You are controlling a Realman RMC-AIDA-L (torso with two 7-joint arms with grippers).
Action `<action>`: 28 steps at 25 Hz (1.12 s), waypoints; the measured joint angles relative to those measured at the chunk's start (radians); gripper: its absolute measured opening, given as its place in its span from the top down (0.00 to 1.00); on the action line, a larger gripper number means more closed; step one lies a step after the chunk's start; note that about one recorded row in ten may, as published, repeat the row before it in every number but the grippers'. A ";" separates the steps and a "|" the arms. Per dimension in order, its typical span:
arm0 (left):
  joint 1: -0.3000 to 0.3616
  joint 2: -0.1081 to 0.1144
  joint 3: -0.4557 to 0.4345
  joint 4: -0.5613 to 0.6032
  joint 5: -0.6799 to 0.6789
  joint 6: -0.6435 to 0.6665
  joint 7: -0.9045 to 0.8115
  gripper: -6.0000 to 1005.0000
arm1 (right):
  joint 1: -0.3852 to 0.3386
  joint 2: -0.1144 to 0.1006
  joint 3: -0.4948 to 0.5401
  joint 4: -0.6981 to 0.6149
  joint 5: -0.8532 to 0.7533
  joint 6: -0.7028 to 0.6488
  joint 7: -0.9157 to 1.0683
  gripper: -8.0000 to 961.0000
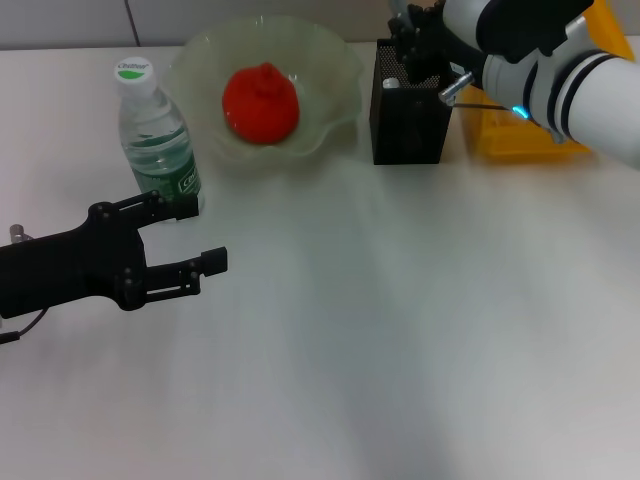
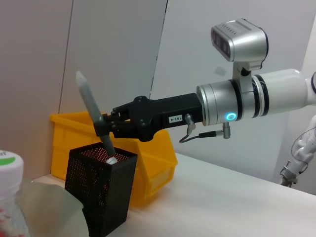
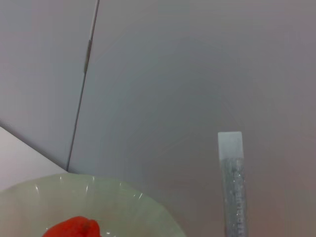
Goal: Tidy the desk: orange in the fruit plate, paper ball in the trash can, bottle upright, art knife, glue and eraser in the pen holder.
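My right gripper (image 1: 408,40) is above the black mesh pen holder (image 1: 410,115), shut on a grey glue tube (image 2: 94,116). The tube is tilted, and its lower end points down into the pen holder (image 2: 101,190). The orange (image 1: 260,102) lies in the pale green fruit plate (image 1: 335,70). To the plate's left the bottle (image 1: 155,135) stands upright. My left gripper (image 1: 208,235) hovers open and empty just in front of the bottle. The yellow trash can (image 1: 520,135) sits behind the right arm. Paper ball, art knife and eraser are out of view.
The pen holder stands between the fruit plate and the trash can (image 2: 148,158) along the back of the white table (image 1: 400,330). A grey wall rises right behind them.
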 joint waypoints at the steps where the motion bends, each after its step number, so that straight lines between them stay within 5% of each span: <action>1: 0.000 0.000 0.000 0.000 0.000 0.000 0.000 0.19 | 0.004 0.000 0.000 0.004 0.000 -0.001 0.002 0.83; 8: 0.000 0.000 -0.001 0.000 -0.001 0.000 0.000 0.19 | 0.031 -0.001 0.029 0.008 0.015 -0.097 0.006 0.69; 18: 0.007 0.011 -0.005 0.000 -0.004 0.006 -0.024 0.19 | 0.007 -0.005 0.259 -0.213 0.059 -0.497 -0.024 0.39; 23: 0.012 0.011 -0.014 0.000 -0.015 0.013 -0.022 0.19 | 0.016 -0.005 0.466 -0.262 0.248 -0.784 -0.181 0.38; 28: 0.015 0.006 -0.037 -0.001 -0.018 0.006 -0.022 0.19 | 0.027 -0.005 0.651 -0.166 0.454 -1.034 -0.441 0.38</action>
